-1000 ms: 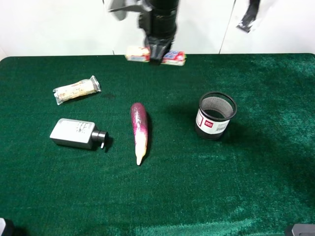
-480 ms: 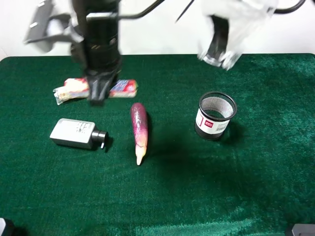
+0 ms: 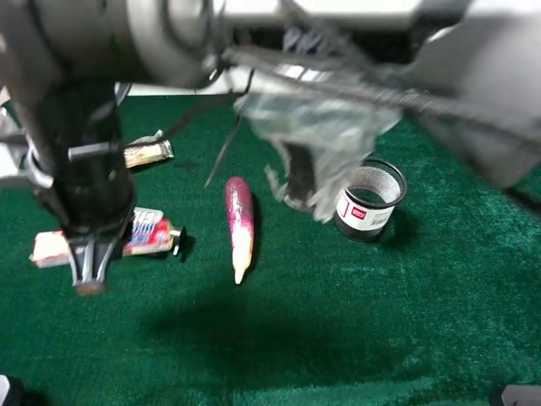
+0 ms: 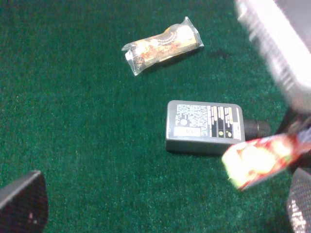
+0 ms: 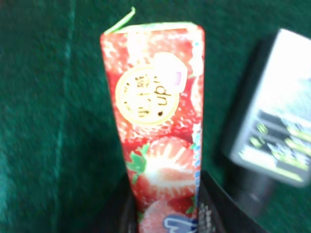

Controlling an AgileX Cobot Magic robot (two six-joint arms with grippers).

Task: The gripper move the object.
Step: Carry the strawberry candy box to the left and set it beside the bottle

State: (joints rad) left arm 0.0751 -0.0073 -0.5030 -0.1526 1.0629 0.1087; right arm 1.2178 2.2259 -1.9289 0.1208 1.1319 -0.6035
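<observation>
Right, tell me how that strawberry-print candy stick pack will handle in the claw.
The red strawberry-print stick candy pack juts straight from the black right claw without sagging, so it is probably stiff and light. Its glossy wrapper might slip if the grip loosens.

Grey rectangular bottle (image 4: 203, 127) just beside held strawberry-print candy stick (image 5: 158, 121); clear-wrapped beige snack pack (image 4: 163, 44) apart, bare green cloth (image 4: 73, 121) between. Purple-white radish (image 3: 239, 222), black mesh cup (image 3: 369, 200) mid-table.

The slim strawberry-printed red candy pack (image 5: 160, 145) bears a round yellow badge reading "up" beside blurred characters. Label print on the grey rectangular bottle (image 4: 204, 127) and black mesh cup (image 3: 368, 207) is illegible.
</observation>
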